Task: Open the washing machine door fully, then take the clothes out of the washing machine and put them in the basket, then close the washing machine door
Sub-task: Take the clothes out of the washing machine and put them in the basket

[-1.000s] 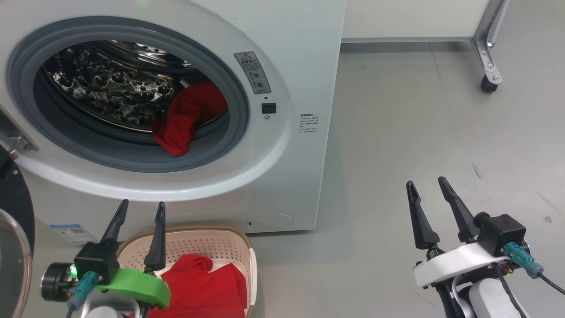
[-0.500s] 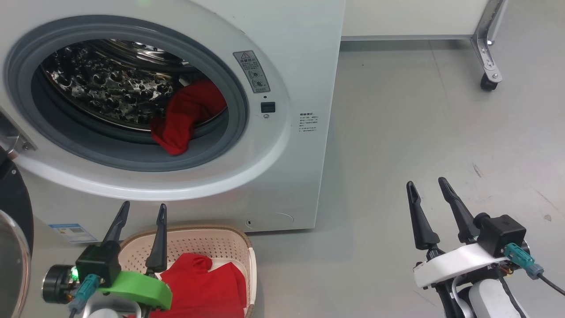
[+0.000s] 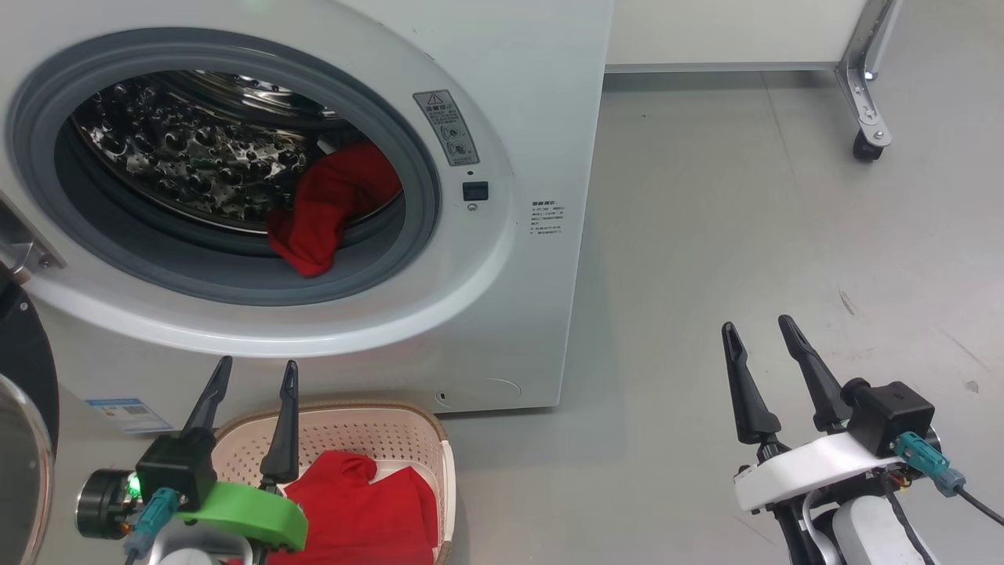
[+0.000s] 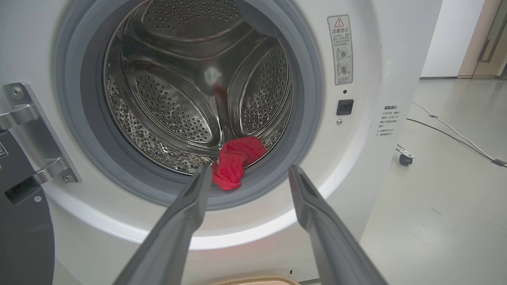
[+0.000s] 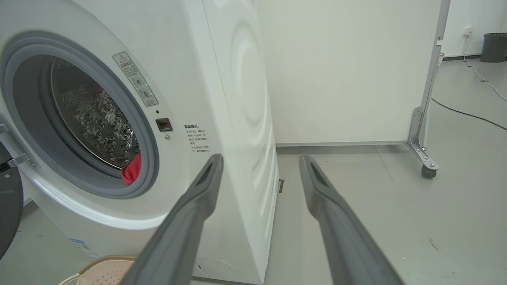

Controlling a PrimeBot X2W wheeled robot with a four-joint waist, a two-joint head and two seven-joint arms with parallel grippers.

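Observation:
The white washing machine [image 3: 533,94] stands with its round opening uncovered. The washing machine door [image 3: 23,392] is swung out at the far left, where its black rim and glass show. One red piece of the clothes [image 3: 329,204] lies in the steel drum and droops over the grey seal. Another red piece [image 3: 361,502] lies in the cream basket [image 3: 369,428] on the floor below the opening. My left gripper [image 3: 259,362] is open above the basket's left side, pointing at the drum. In the left wrist view the left gripper [image 4: 249,168] frames the red garment [image 4: 235,162]. My right gripper [image 3: 756,322] is open over the bare floor to the right.
A white panel on a metal leg with a caster [image 3: 867,145] stands at the back right. Grey floor [image 3: 745,235] stretches to the right of the machine. A cable [image 4: 451,134] runs across the floor further off, and a dark bin [image 5: 493,47] stands by the far wall.
The head view has shifted very slightly. Both grippers stay open and the clothes lie as before.

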